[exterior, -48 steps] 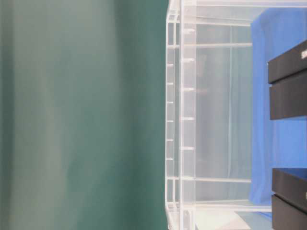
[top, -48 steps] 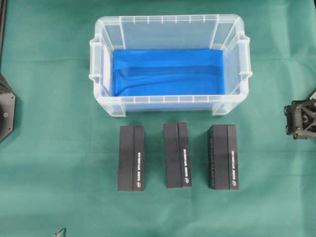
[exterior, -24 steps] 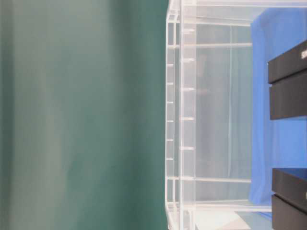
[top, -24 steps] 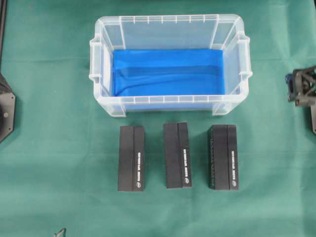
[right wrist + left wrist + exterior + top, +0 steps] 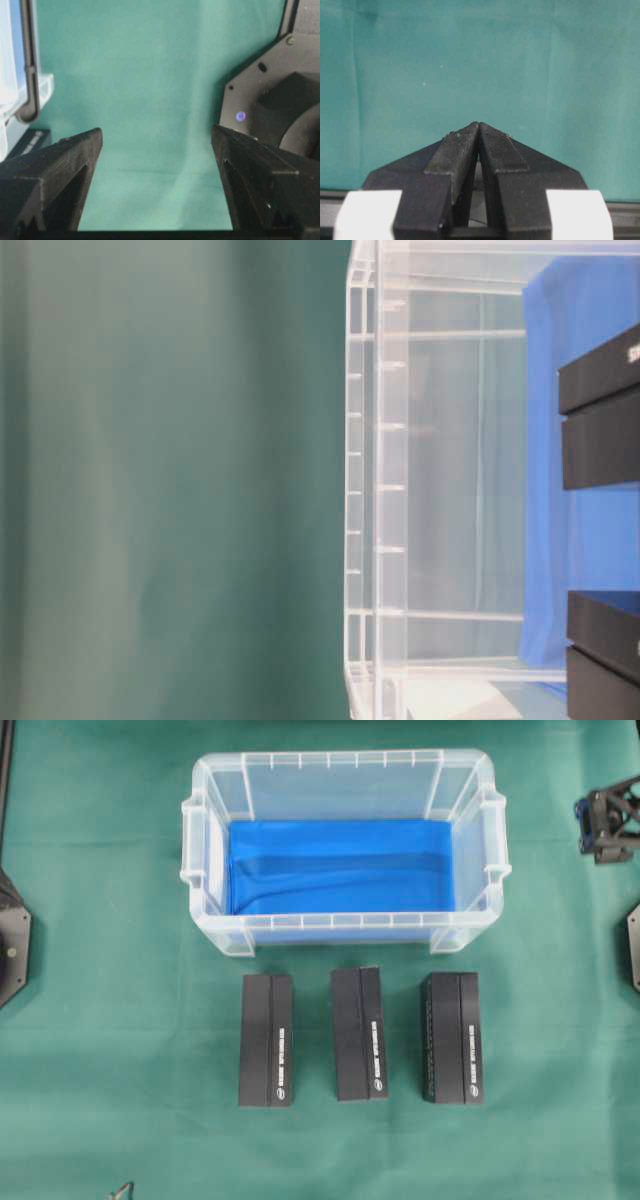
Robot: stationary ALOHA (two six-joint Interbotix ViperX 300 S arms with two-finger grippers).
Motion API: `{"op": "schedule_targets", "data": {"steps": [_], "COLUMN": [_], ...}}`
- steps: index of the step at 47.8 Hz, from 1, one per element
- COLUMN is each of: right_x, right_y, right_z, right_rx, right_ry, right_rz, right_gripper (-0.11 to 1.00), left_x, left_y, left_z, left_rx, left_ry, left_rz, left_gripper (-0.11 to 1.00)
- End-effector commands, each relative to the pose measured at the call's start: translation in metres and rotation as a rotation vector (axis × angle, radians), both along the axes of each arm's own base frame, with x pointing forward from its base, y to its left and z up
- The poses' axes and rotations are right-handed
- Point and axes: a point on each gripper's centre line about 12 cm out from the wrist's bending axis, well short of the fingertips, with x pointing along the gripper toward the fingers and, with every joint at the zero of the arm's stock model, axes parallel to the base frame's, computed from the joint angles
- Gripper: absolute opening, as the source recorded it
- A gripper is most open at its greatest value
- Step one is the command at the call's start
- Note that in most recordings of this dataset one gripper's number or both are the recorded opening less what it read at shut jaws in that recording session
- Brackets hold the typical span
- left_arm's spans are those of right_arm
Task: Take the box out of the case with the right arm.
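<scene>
The case (image 5: 345, 850) sits toward the far edge of the green tabletop (image 5: 100, 970), its long side running left to right, and from overhead I see only its blue bottom (image 5: 340, 865), with nothing lying in it. Three black boxes stand in a row on the tabletop just before its near wall: the left box (image 5: 266, 1040), the middle box (image 5: 359, 1034) and the right box (image 5: 452, 1038), each apart from its neighbours and none touching the tub. I judge the job done or nearly so, since no box remains inside; set out in a spaced row like this, each has open cloth on both sides for fingers to come down around it.

My right gripper (image 5: 610, 820) hangs by the right edge of the tabletop, level with the case's far right corner and well apart from it. In my right wrist view the two fingers (image 5: 55, 165) stand wide apart with only green cloth between them, holding nothing; the case's rim shows at the left of that view. My left gripper (image 5: 478, 131) has its tips pressed together on nothing, over bare cloth near the left edge.

Room is generous: bare cloth lies between me and the tub's right handle, and the whole near edge beyond the boxes is free
</scene>
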Motion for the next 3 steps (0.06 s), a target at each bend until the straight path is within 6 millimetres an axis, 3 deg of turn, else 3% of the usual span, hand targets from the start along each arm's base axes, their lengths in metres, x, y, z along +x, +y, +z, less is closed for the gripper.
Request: {"op": "schedule_targets", "data": {"steps": [1, 3], "right_x": [0.0002, 0.0002], "right_y": [-0.0028, -0.0029], "right_z": [0.0046, 0.0046], "right_rx": [-0.008, -0.009], "right_ry": [-0.029, -0.028], "right_rz": [-0.005, -0.006], "right_gripper": [0.85, 0.85], "left_x": [0.0014, 0.0018], "left_y": [-0.0004, -0.0003], "left_z": [0.0078, 0.0076], "left_rx": [0.001, 0.003], "left_ry": [-0.026, -0.025], "left_rz": [-0.004, -0.004], "left_gripper": [0.02, 0.02]}}
